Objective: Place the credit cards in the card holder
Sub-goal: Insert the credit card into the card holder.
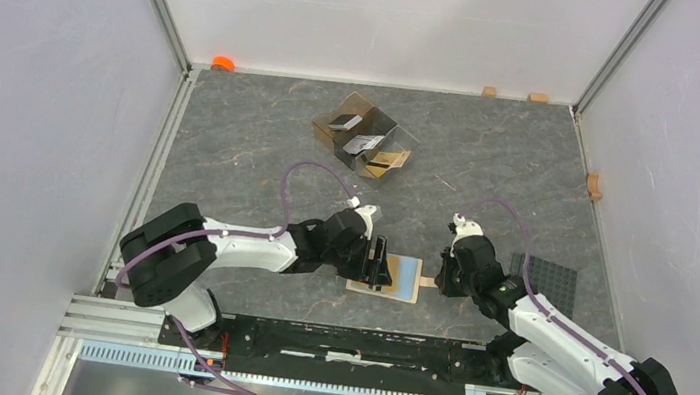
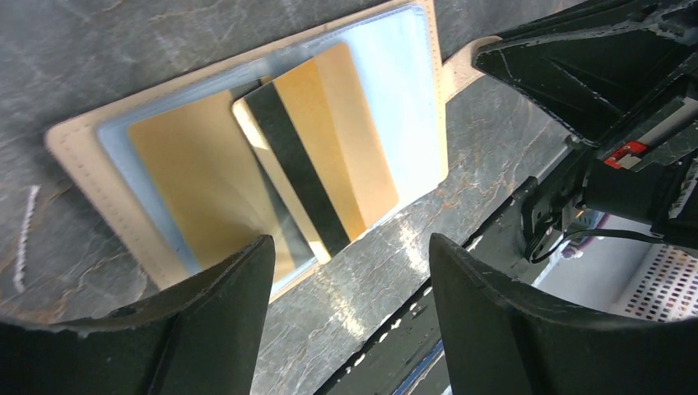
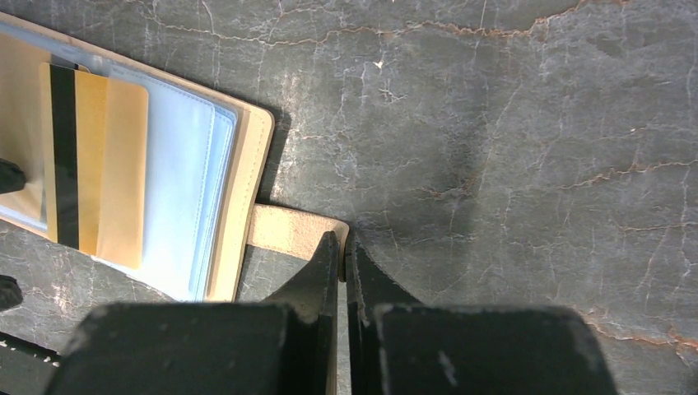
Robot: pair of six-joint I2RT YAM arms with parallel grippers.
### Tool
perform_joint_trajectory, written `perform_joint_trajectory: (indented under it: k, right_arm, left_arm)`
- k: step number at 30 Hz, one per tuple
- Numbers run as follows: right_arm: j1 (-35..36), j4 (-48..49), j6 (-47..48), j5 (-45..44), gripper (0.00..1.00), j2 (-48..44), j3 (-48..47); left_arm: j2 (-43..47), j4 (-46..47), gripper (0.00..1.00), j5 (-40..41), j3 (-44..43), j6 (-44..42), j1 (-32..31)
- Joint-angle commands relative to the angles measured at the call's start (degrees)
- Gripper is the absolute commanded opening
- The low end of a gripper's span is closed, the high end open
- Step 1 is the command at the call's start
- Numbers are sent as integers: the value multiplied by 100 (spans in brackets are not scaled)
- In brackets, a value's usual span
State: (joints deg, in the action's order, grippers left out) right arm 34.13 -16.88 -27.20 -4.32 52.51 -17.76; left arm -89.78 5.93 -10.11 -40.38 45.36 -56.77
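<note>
The tan card holder (image 1: 405,277) lies open on the table, its light blue pockets facing up. An orange-gold credit card (image 2: 329,156) with a black stripe sticks partway out of a pocket, and a second gold card (image 2: 193,177) sits deeper under the clear sleeve. My left gripper (image 2: 352,247) hovers over the holder's near edge, open, with nothing between its fingers. My right gripper (image 3: 342,243) is shut on the holder's snap tab (image 3: 288,229) at its right side. From the right wrist, the striped card (image 3: 99,164) shows at the far left.
A clear brown-tinted divided box (image 1: 365,137) with more cards stands at the back centre. A dark gridded plate (image 1: 549,280) lies right of the right arm. Small wooden blocks (image 1: 593,184) and an orange object (image 1: 223,63) sit by the walls.
</note>
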Motion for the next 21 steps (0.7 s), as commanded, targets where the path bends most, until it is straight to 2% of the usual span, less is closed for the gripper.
perform_joint_trajectory:
  k: [1,6,14,21]
  right_arm:
    - [15,-44,-37,-79,0,-44,-173]
    - [15,-50,-39,-70,0,-41,-160]
    - [15,-87,-42,-105,0,-101,-140]
    - [17,-75,-46,-96,0,-75,-132]
  left_arm:
    - [351,-549,74,430,-89,-322,-9]
    - [186,-246,71,320,-62,-149,8]
    - [-351,529,57,83,-1,-53,104]
    - [-652,983,51,-131,-29,-65,114]
